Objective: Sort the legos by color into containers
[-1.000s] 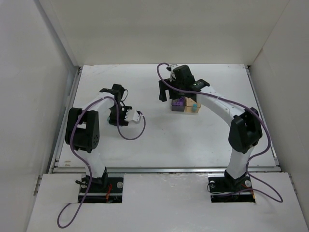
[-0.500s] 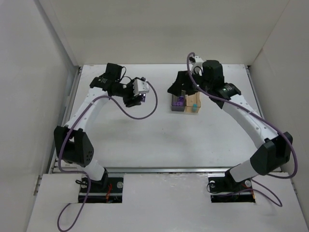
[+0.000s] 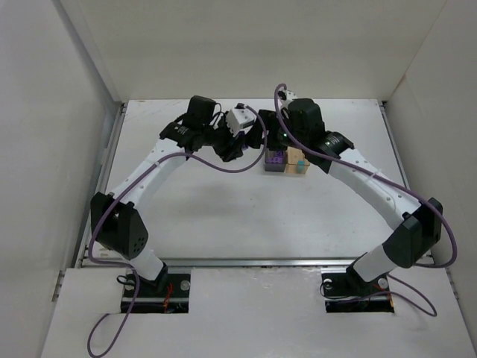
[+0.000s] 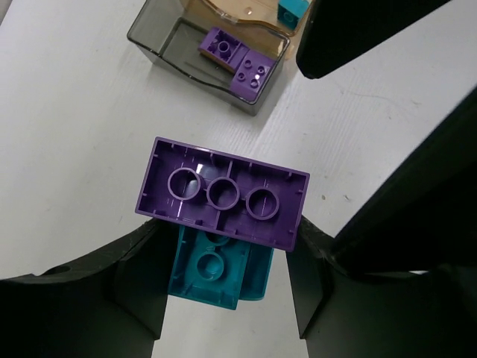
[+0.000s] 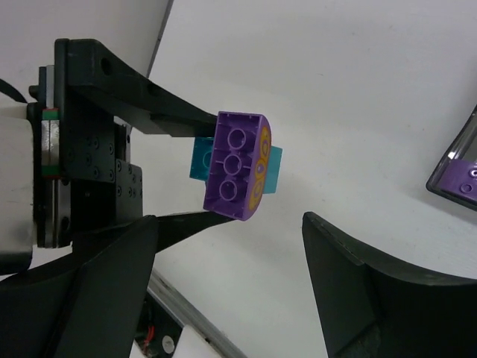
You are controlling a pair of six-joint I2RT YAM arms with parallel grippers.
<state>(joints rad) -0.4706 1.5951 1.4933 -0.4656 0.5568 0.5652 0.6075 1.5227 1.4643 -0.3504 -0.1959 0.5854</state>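
My left gripper is shut on a teal lego with a purple lego stuck to it, held above the table just left of the bins. The right wrist view shows this pair from the side: the purple lego has a curved yellow-patterned edge, and the teal lego is behind it. My right gripper is open and empty, with its jaws facing the pair. The smoky grey bin holds two purple legos. The amber bin to its right holds a teal lego.
In the top view both grippers meet just left of the two bins at the far middle of the table. White walls close off the back and both sides. The grey bin's corner shows at the right edge of the right wrist view.
The left arm has unfolded and swung right and away to the bins, carrying the joined legos. The right gripper has risen and turned to face the left gripper.
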